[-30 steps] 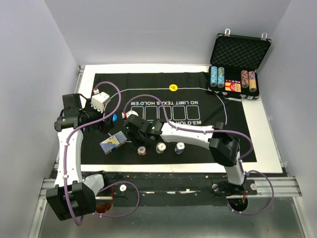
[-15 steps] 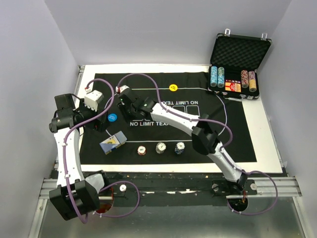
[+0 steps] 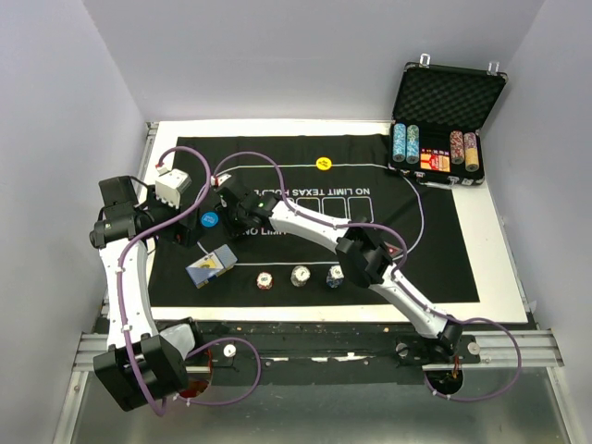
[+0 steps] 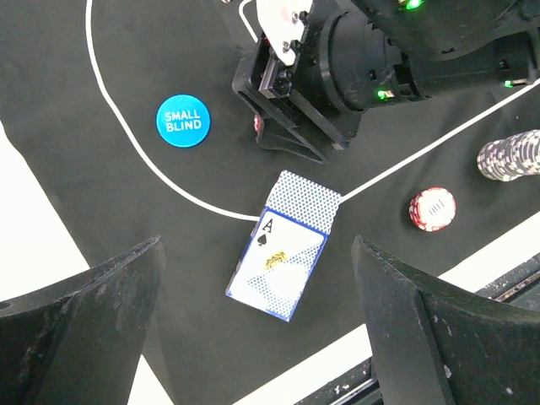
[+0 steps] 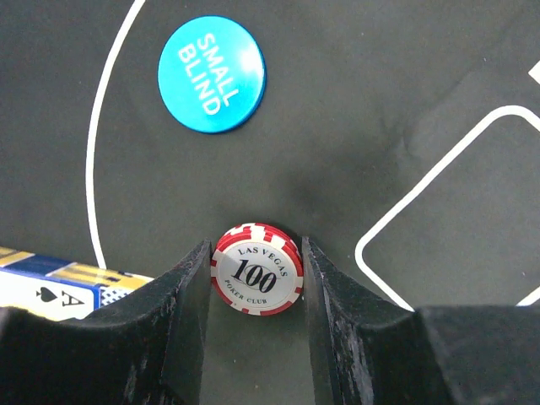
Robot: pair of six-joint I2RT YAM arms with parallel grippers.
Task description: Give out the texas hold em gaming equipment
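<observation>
A red-and-white "100" poker chip stack (image 5: 257, 268) sits between the fingers of my right gripper (image 5: 257, 272), which is shut on it just over the black mat, near the blue "small blind" disc (image 5: 211, 73). From above, that gripper (image 3: 231, 209) is at the mat's left side. My left gripper (image 4: 257, 243) hangs open above the blue-and-white deck box (image 4: 283, 253), which lies flat with an ace face showing. Three chip stacks stand in a row along the mat's front: red (image 3: 265, 280), grey (image 3: 301, 276) and blue (image 3: 335, 276). A yellow disc (image 3: 323, 164) lies at the mat's far edge.
An open black chip case (image 3: 444, 120) with more chip rolls stands at the back right, over the mat's corner. The right arm stretches diagonally across the mat's middle. Both arms' purple cables loop over the left half. Grey walls close in the left and right sides.
The right arm swung from near the deck box over to the small blind disc with the red chip stack. The left arm shifted slightly left.
</observation>
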